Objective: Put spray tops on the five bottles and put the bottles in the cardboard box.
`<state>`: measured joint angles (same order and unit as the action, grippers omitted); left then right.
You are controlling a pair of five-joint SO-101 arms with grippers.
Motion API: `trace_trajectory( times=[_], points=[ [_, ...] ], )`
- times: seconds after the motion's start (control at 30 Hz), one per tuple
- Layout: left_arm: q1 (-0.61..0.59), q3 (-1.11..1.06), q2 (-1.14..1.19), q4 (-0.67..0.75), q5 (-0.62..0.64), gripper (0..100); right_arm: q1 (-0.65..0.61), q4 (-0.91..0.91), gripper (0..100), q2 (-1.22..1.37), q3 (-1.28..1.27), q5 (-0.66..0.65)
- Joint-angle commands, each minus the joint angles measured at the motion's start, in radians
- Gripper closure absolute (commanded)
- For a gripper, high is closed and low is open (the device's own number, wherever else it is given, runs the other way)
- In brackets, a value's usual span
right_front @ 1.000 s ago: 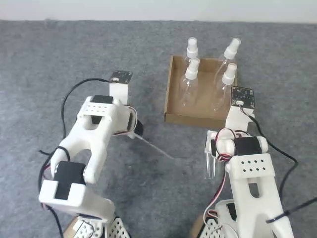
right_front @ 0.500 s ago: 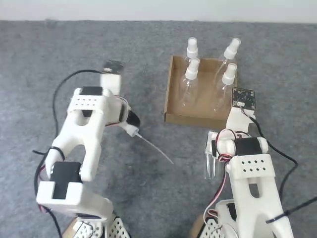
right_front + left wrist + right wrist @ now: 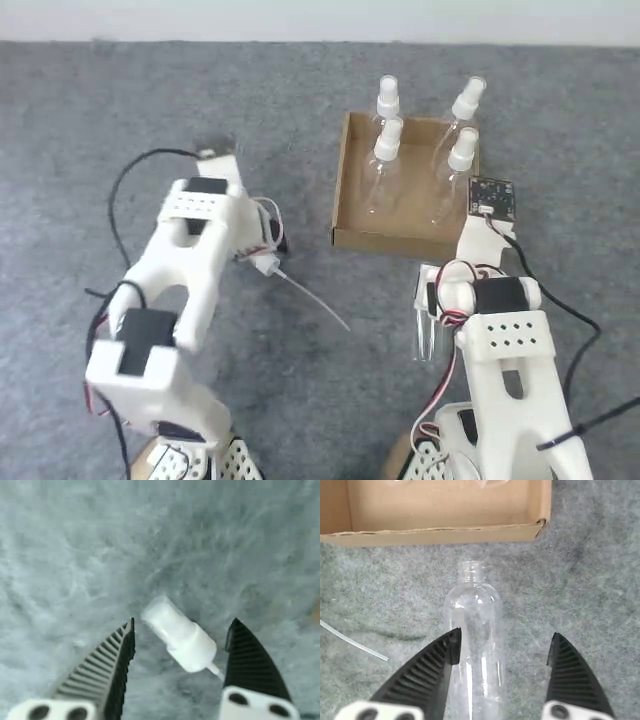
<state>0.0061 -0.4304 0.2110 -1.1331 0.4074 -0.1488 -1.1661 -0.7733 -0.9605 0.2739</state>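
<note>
White plastic spray top (image 3: pixel 182 641) with a thin tube lies on bare grey carpeted table (image 3: pixel 80 120), apart from the brown cardboard box (image 3: pixel 340 190). The left gripper (image 3: pixel 183 625) points down, open, straddling it. The right gripper (image 3: pixel 505 634), also open, hovers over an uncapped clear plastic bottle (image 3: pixel 472 610) that lies just beside the box's near wall, where four capped bottles (image 3: pixel 383 165) rest inside.

Cardboard box (image 3: pixel 340 190): open, 4 clear bottles (image 3: pixel 383 172) inside w/ white tops on. 5th bottle (image 3: pixel 474 625): clear, no top, just outside box, neck twd it. Loose spray top (image 3: pixel 181 641): white w/ thin tube, well apart from box.
</note>
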Motion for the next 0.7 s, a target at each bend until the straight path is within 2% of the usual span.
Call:
trace_trajectory(
  times=[0.0,0.07,0.27,0.37,0.6,0.67],
  points=[
    [0.012,0.071,0.015,-0.017,0.017,73,0.012,0.015,75.7,-0.004,0.008,0.003],
    [0.014,0.071,0.02,-0.015,0.015,74,0.012,0.015,75.7,-0.005,0.008,0.003],
    [0.012,0.07,0.026,0.049,0.012,90,0.012,0.013,75.7,-0.005,0.008,0.003],
    [0.015,0.074,0.018,0.055,0.0,95,0.012,0.013,75.7,-0.005,0.008,0.003],
    [0.068,0.094,0.029,0.048,-0.233,95,0.012,0.013,75.7,-0.002,0.008,0.003],
    [0.081,0.094,0.029,0.043,-0.279,91,0.012,0.013,75.7,-0.002,0.008,0.003]
  ],
)
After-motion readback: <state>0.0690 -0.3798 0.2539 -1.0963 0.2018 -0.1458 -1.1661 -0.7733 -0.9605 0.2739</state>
